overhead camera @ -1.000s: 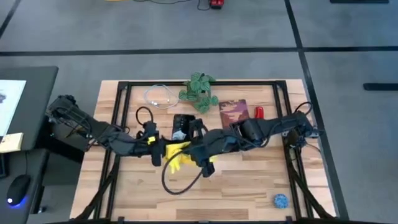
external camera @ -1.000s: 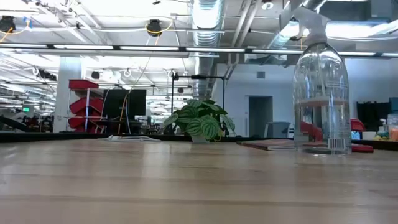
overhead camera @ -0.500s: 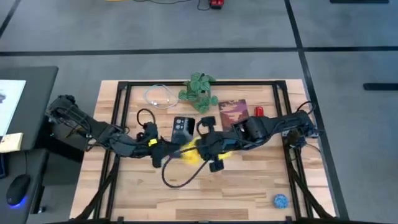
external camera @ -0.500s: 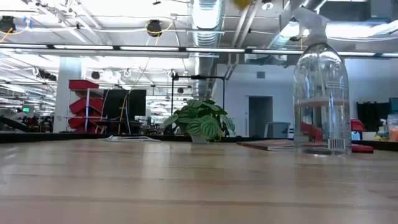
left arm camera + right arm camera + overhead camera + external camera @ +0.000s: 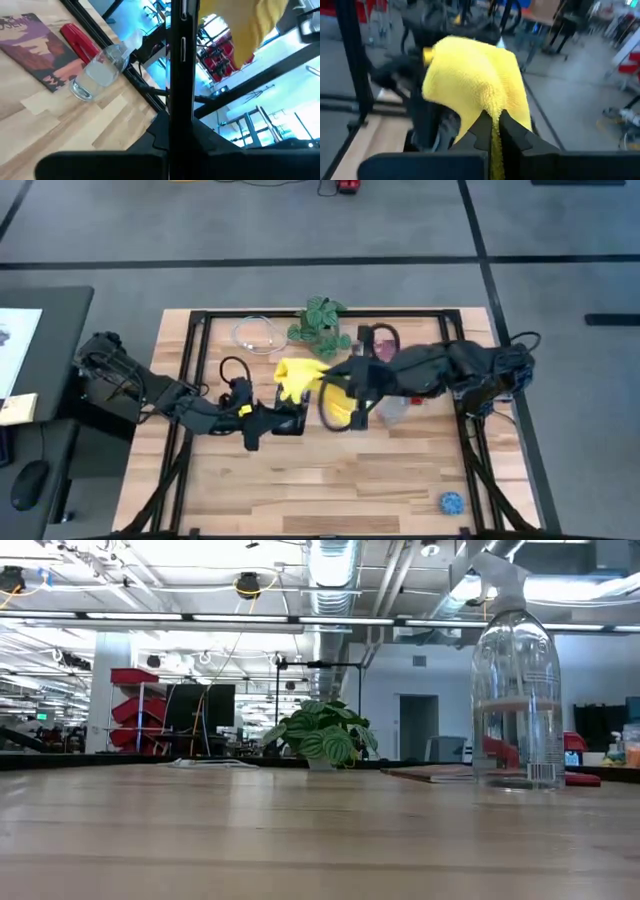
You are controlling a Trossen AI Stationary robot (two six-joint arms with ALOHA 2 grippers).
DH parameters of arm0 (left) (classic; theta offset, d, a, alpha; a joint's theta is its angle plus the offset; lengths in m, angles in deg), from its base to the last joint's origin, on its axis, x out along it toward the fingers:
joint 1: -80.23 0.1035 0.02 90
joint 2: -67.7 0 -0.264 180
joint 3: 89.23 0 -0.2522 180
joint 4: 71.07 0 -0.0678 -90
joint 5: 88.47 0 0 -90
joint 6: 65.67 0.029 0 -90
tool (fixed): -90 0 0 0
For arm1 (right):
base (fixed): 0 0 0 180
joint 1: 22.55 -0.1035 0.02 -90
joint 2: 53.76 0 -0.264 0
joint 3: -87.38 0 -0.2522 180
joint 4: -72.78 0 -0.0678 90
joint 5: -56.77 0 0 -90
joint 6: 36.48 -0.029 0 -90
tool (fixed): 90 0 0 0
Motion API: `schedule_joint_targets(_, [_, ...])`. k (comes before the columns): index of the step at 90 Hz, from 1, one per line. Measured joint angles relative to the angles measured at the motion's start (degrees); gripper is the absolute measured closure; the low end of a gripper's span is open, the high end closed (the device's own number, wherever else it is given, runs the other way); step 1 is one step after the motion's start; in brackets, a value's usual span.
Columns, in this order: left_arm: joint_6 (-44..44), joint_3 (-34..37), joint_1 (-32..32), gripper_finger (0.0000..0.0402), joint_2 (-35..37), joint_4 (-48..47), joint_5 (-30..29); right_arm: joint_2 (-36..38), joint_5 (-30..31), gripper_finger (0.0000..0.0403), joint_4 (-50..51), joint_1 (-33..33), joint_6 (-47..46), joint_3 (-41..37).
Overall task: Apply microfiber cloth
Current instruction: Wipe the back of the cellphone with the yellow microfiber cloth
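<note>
Pinching the microfiber cloth [image 5: 480, 85], right jaws [image 5: 492, 131] hover raised.

Bright overhead light; wrist views blurred

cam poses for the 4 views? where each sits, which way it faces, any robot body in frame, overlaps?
High: overhead, straight down on the table; both arms show.
Low: table height, level across to the plant and spray bottle; no arm.
Left wrist: past the phone held edge-on; spray bottle beyond.
Right wrist: its fingers pinch the microfiber cloth.
Shared: cloth in high, both wrists.
</note>
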Motion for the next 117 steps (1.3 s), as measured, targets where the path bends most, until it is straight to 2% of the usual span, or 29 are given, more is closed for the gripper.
schedule_joint_targets(16, [0.00, 0.02, -0.04, 0.0399, 0.00, 0.04, 0.42, -7.07, -5.77, 0.0403, -1.90, 2.48, 1.50, -0.12])
schedule_joint_targets(38, [2.60, 0.18, 0.00, 0.0399, -0.09, 1.85, 0.40, -13.10, -7.77, 0.0403, -4.92, 3.37, 5.44, 0.16])
schedule_joint_targets(67, [2.81, 0.37, -0.39, 0.0399, -0.20, 1.22, 0.65, -10.90, -8.00, 0.0403, 10.73, 2.91, 4.54, 0.14])
schedule_joint_targets(75, [2.97, 0.37, -0.42, 0.0399, 0.00, 1.65, 0.44, -10.34, -7.95, 0.0403, 11.84, 2.83, 4.60, 0.14])
schedule_joint_targets(83, [3.30, 0.35, -0.44, 0.0399, 0.02, 1.86, 0.46, -10.27, -7.96, 0.0403, 10.80, 2.83, 5.63, 0.03])
schedule_joint_targets(106, [3.43, 0.11, -0.63, 0.0399, 0.37, 2.69, 1.44, -12.47, -10.22, 0.0403, -0.76, 3.34, 8.01, -0.02])
schedule_joint_targets(117, [3.13, 0.13, -0.63, 0.0399, 0.24, 2.08, 1.44, -12.91, -10.42, 0.0403, -1.34, 3.38, 7.94, -0.08])
